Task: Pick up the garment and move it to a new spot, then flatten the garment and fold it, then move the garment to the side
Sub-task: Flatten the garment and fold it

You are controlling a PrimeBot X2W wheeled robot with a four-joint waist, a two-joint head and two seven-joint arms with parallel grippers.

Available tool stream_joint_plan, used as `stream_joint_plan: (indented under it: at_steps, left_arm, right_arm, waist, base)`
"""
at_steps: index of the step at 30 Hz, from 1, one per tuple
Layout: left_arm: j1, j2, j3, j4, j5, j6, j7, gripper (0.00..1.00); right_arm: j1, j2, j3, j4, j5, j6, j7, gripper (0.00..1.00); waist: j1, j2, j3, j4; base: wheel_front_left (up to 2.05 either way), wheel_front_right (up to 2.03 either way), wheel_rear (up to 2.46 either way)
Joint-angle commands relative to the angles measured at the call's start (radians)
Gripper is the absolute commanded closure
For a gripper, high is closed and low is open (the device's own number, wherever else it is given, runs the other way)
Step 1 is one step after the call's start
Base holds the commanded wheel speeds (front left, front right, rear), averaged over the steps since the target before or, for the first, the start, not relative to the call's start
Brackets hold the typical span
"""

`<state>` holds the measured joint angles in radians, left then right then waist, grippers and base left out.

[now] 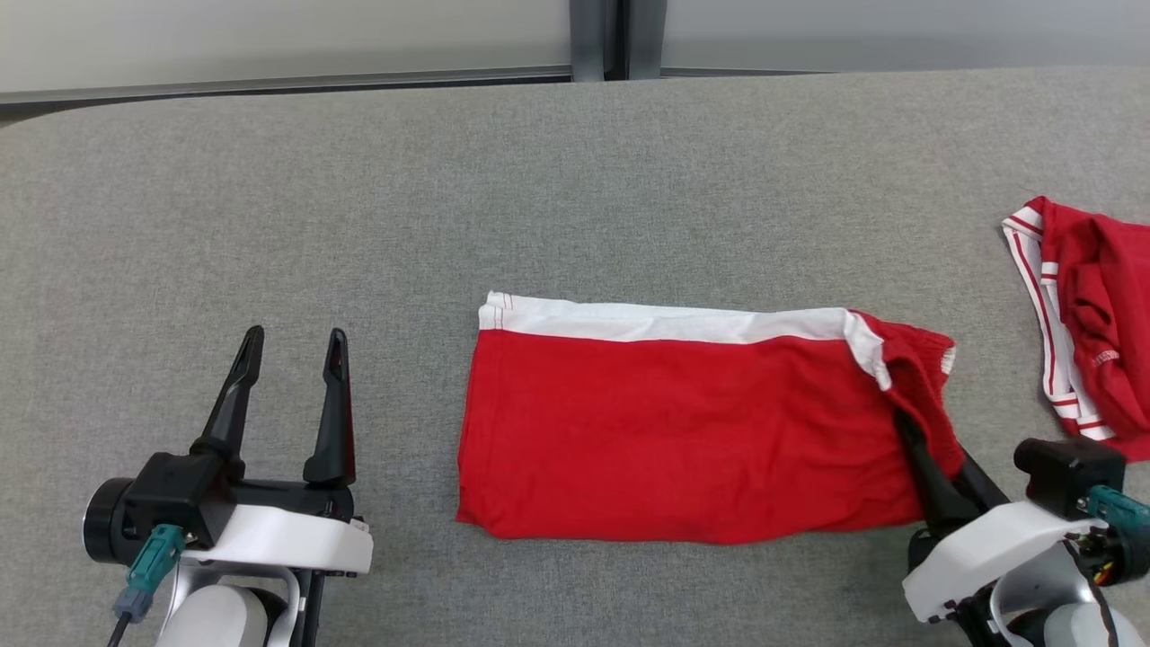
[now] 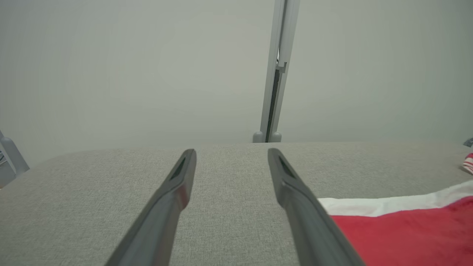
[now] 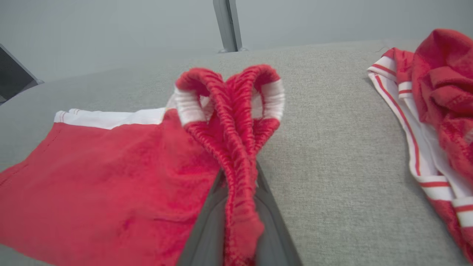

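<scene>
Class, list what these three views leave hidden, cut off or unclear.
Head view: right gripper fingertips, buried under the bunched corner of the folded red cloth garment with a white band.
Head view: crumpled red garment with white striped trim, cut off by the right edge.
Left wrist view: the folded garment, cut by the right and bottom edges.
Its lower layers: covered by the top layer.

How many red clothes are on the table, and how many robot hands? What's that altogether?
Red clothes: 2, the folded garment and the crumpled garment
Robot hands: 2, the left gripper and the right gripper
Total: 4
</scene>
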<state>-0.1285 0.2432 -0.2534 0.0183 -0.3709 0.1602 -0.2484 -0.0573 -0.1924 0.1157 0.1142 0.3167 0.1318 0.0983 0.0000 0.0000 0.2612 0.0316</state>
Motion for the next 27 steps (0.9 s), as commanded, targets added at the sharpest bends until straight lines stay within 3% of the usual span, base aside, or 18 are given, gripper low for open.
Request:
stream_joint_plan:
  at_steps: [1,5,10,18,27]
  left_arm:
    - [0.005,0.007,0.002,-0.001,-0.002,0.006,-0.004,0.0]
    - [0.0,0.006,-0.009,-0.006,0.0,0.005,0.005,0.0]
    - [-0.018,-0.001,-0.02,-0.006,-0.001,0.001,0.004,0.0]
    - [-0.054,-0.017,-0.031,0.019,-0.009,-0.016,-0.004,0.0]
    - [-0.076,-0.03,-0.029,0.051,-0.01,-0.028,-0.011,0.0]
  right_arm:
    - [0.003,0.005,0.011,-0.028,0.023,-0.002,0.022,1.0]
    - [-0.037,0.032,0.072,-0.125,0.152,-0.001,0.123,1.0]
    - [-0.112,0.067,0.189,-0.13,0.233,-0.001,0.188,1.0]
    - [-0.259,0.128,0.379,0.081,0.293,-0.001,0.154,1.0]
    - [-0.364,0.14,0.474,0.241,0.381,-0.001,0.034,1.0]
  waist:
    - [0.0,0.0,-0.005,-0.002]
    - [0.0,0.0,-0.011,0.009]
    - [0.0,0.0,0.003,0.045]
    - [0.0,0.0,0.037,0.116]
    - [0.0,0.0,0.054,0.141]
  base:
    - [0.0,0.0,0.0]
    - [0.0,0.0,0.0]
    - [0.0,0.0,0.0]
    - [0.0,0.0,0.0]
    - [0.0,0.0,0.0]
